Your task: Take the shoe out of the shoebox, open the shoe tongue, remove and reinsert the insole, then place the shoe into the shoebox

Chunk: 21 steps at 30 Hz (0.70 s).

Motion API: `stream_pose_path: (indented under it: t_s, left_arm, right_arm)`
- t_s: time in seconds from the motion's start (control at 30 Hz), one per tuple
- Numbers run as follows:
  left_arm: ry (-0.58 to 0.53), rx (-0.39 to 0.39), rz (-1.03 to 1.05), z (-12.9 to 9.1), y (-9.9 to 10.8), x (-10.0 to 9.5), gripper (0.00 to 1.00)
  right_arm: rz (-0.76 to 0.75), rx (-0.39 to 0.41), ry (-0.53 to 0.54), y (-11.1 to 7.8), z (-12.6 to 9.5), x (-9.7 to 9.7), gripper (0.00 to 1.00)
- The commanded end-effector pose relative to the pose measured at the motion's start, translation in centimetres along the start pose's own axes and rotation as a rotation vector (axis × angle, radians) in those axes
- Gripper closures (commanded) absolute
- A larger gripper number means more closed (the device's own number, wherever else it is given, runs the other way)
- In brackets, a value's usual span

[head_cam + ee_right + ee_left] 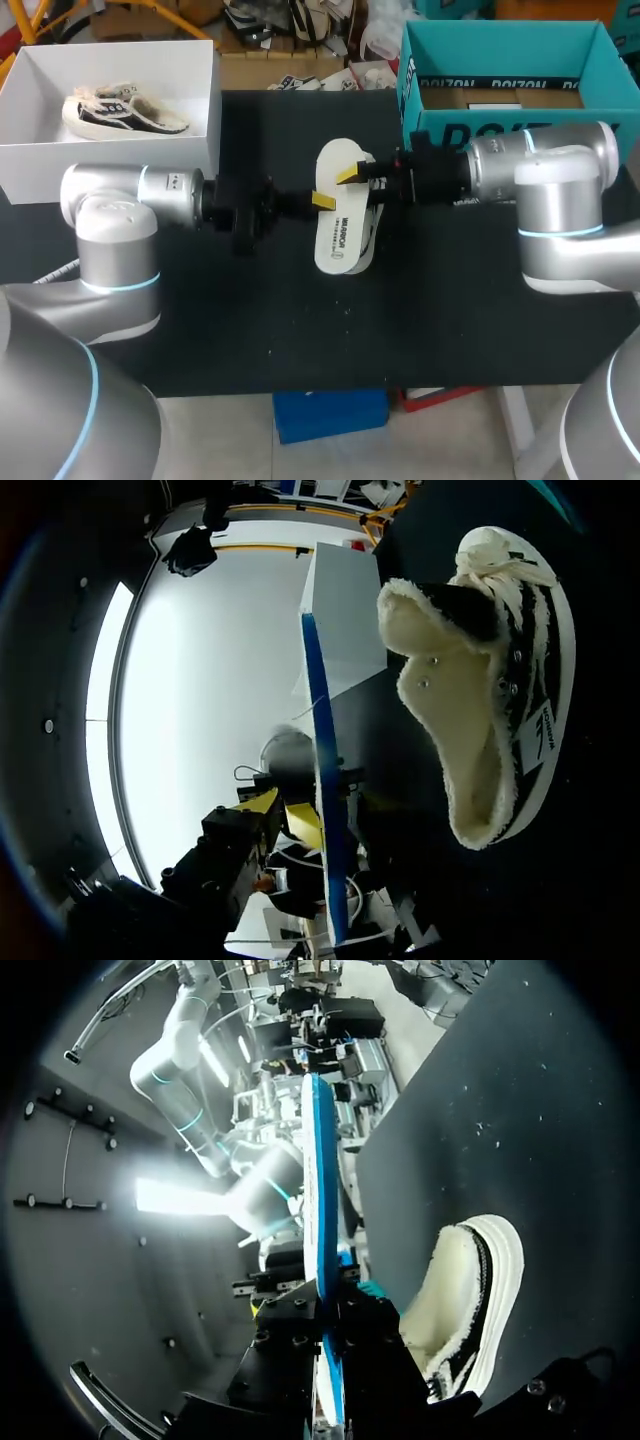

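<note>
A white insole (338, 230) with a blue edge hangs over the middle of the table, above a black-and-white fleece-lined shoe (374, 232). My left gripper (322, 200) comes in from the left and is shut on the insole. In the left wrist view the insole (320, 1190) stands edge-on between its dark fingers, with the shoe (470, 1300) lying beside it on the black table. My right gripper (352, 176) is at the insole's far end. In the right wrist view its yellow-tipped finger (262, 800) stands apart from the insole (322, 740), so it is open. The shoe (480, 710) lies beyond.
A white shoebox (200, 60) stands at the back left with a second shoe (120, 112) inside. A teal box (500, 40) stands at the back right, close behind my right arm. The black table (300, 330) stretches toward the front edge.
</note>
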State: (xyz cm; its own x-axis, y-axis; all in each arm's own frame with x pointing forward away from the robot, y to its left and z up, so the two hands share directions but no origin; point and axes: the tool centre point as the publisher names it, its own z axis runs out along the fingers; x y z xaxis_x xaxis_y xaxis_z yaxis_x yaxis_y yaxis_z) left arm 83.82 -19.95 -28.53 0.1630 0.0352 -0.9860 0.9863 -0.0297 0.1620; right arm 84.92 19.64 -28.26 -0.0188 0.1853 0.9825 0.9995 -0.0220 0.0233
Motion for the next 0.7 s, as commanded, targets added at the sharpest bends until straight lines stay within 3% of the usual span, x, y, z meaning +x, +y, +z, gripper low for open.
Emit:
stream_pose_path:
  t_s: [0.03,0.5,0.7]
  left_arm:
    - [0.055,0.028,-0.047,-0.6,-0.9,-0.2,1.0]
    - [0.25,0.123,-0.224,-2.6,-5.1,1.0,1.0]
    - [0.336,0.114,-0.253,-3.6,-5.9,1.0,1.0]
  right_arm:
    - [0.004,-0.042,-0.033,-1.2,-1.3,0.2,0.0]
    - [0.04,-0.139,-0.162,-3.0,-6.7,-1.1,0.0]
    - [0.054,-0.176,-0.228,-3.9,-8.9,-1.3,0.0]
